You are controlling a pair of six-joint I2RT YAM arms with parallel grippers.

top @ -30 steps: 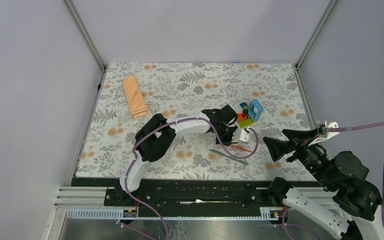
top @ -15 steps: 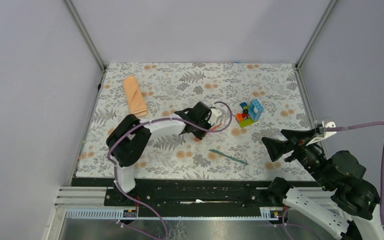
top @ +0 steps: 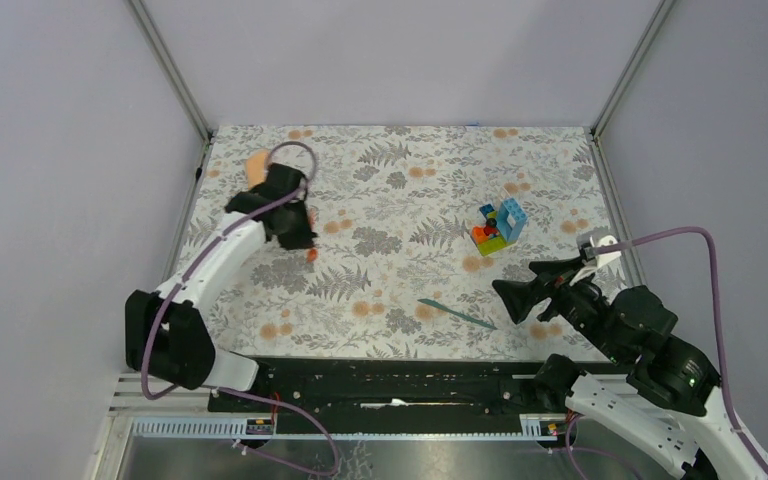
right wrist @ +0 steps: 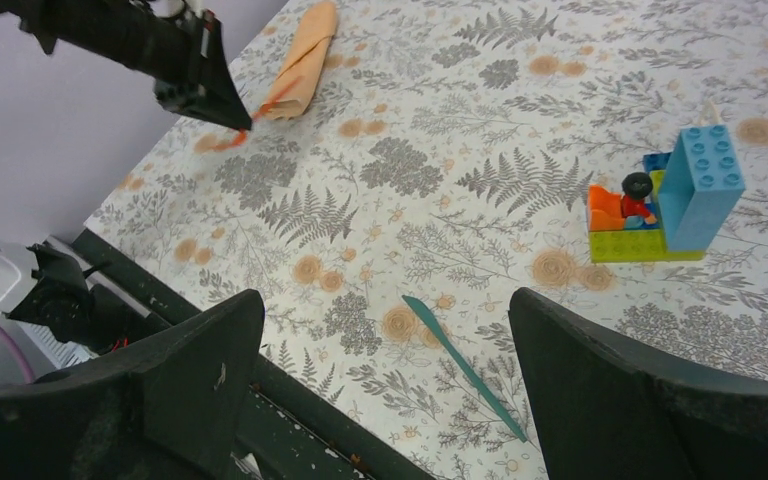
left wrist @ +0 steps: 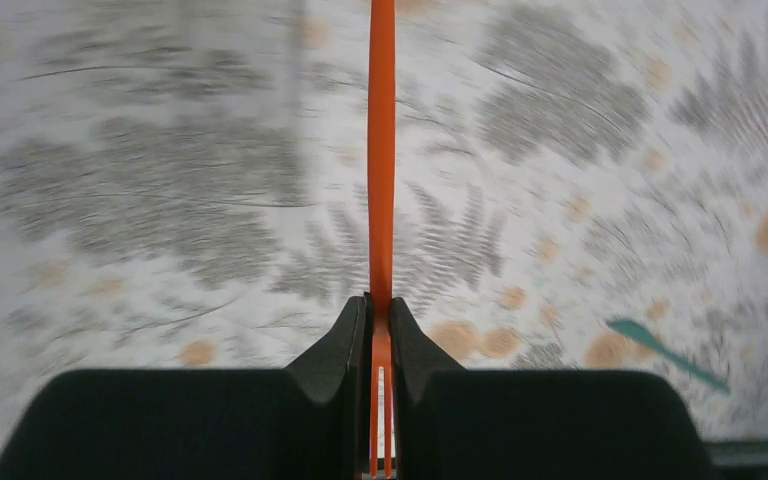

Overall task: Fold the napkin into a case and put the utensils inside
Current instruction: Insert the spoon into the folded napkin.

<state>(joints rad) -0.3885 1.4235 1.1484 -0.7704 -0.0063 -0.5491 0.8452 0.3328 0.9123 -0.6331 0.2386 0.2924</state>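
progress: napkin (right wrist: pixel 305 60) already lies as a narrow folded packet at the far left of the floral mat (top: pixel 390 180), so the folding looks done. neither utensil is inside it yet.
left gripper (left wrist: pixel 380 310): pinched tight on the orange utensil (left wrist: pixel 381 150), jaws nearly together, the thin piece running straight out ahead of them.
orange utensil: held above the mat, its free end just beside the near end of the napkin in the right wrist view. whether it touches the cloth i cannot tell.
teal utensil (top: pixel 457 314): flat on the mat near the front edge, well apart from the napkin, nothing gripping it.
right gripper (right wrist: pixel 385 340): spread wide and holding nothing, hovering over the near right of the mat, near the teal utensil.
toy blocks (right wrist: pixel 665 210): standing on the right half, away from both utensils' path.
left to do: as i judge it, slip the orange piece into an opening of the packet, then fetch the teal one and tuck it in too.
risk: the satin may slide or unfold when the tip pushes in.
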